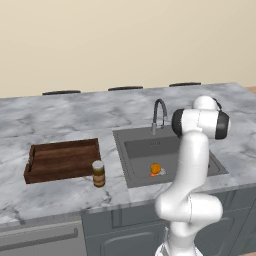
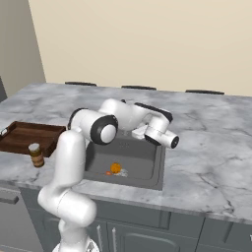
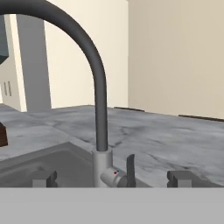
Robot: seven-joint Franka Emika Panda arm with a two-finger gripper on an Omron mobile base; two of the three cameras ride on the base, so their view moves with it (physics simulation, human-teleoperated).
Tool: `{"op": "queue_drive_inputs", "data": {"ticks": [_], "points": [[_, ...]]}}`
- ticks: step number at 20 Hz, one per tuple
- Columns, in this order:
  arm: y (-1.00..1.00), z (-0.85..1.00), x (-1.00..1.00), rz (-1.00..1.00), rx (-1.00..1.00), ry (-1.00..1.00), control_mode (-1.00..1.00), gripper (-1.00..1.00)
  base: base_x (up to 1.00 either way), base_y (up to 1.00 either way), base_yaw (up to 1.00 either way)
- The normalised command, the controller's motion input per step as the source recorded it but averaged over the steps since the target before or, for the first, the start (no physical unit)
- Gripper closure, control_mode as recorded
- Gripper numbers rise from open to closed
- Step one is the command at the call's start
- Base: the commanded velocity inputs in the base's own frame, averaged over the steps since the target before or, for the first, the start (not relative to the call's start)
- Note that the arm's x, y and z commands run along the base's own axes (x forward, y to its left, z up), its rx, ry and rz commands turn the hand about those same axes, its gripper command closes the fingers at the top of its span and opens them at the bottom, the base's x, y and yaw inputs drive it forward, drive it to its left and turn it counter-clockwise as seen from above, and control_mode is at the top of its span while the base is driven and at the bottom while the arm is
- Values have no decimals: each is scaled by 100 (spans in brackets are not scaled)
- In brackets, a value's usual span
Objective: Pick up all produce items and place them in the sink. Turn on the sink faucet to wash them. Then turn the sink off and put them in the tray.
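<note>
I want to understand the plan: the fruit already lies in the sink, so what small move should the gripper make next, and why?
Probably ease the open gripper forward until a finger meets the faucet handle, then push it. The orange fruit and the carrot-like piece already lie in the sink, no water runs, and the handle stands between the fingertips.

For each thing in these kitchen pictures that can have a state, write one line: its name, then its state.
gripper: open, fingers either side of the faucet base, holding nothing.
sink faucet: upright, no water seen running.
sink: holds the produce near the drain.
orange fruit: lying in the sink.
carrot piece: lying in the sink beside the fruit.
tray: empty, on the counter.
jar: upright, lid on.
</note>
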Motion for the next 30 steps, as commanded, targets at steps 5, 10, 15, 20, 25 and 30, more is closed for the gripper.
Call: {"op": "queue_drive_inputs", "data": {"ticks": [5, 10, 15, 20, 25, 30], "points": [[-5, -1, 1, 0, 3, 0, -100, -100, 0, 0, 0], [-1, -6, 5, 0, 1, 0, -100, -100, 0, 0, 0], [-1, -11, 3, 0, 1, 0, -100, -100, 0, 0, 0], [0, -13, 13, 0, 0, 0, -100, -100, 0, 0, 0], [3, -10, 19, 0, 0, 0, -100, -100, 0, 0, 0], [15, -3, 15, 0, 0, 0, -100, -100, 0, 0, 0]]}}
